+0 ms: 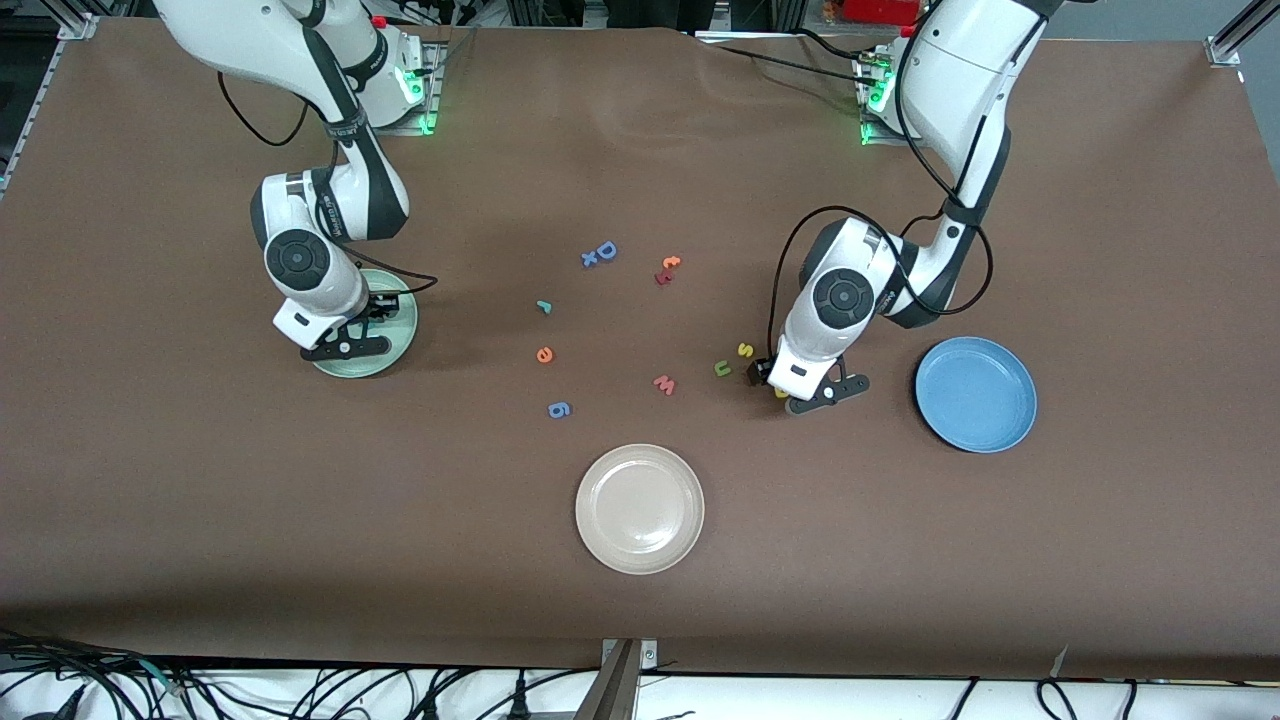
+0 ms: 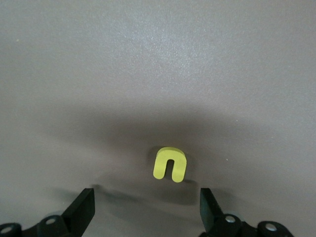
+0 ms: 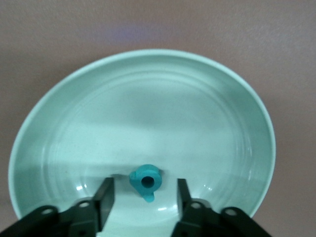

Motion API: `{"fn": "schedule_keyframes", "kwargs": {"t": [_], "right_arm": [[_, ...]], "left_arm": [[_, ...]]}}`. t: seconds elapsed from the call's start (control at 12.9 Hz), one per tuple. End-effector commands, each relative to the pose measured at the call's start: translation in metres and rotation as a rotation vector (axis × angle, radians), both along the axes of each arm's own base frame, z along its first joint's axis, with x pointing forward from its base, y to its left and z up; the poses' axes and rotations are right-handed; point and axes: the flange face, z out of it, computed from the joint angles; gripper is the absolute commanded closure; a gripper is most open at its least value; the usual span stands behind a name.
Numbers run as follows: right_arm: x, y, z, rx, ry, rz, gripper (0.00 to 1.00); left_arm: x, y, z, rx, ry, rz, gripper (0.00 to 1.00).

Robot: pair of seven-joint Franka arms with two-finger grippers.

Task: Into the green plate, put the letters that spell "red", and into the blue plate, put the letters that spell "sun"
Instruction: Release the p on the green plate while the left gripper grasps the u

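Observation:
The right gripper [image 3: 143, 197] hangs low over the pale green plate [image 3: 148, 94], open. A teal "d" [image 3: 146, 181] lies in the plate between its fingers [image 3: 104, 197], touching neither. In the front view this plate [image 1: 385, 355] is partly hidden by the right arm. The left gripper [image 2: 145, 207] is open just above the table, with a yellow "n" [image 2: 170, 164] lying flat a little ahead of its fingers [image 2: 84, 207]. Beside that gripper [image 1: 765, 375] lie the yellow "s" [image 1: 745, 349] and olive "u" [image 1: 722, 368]. A teal "r" [image 1: 544, 306] and orange "e" [image 1: 544, 354] lie mid-table. The blue plate [image 1: 975, 393] holds nothing.
A cream plate [image 1: 640, 508] sits nearer the front camera. Other loose letters: a blue "g" [image 1: 560, 409], a pink "w" [image 1: 664, 385], a blue "D" [image 1: 604, 250] with a small blue letter beside it, and an orange "t" [image 1: 670, 263] by a red letter.

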Motion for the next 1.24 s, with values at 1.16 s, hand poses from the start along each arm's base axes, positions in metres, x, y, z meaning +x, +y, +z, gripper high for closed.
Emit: {"fn": "schedule_keyframes", "kwargs": {"t": [1.16], "right_arm": [[-0.051, 0.252, 0.01, 0.126, -0.201, -0.7, 0.16]], "left_arm": [[0.018, -0.005, -0.012, 0.018, -0.1, -0.209, 0.12]]}}
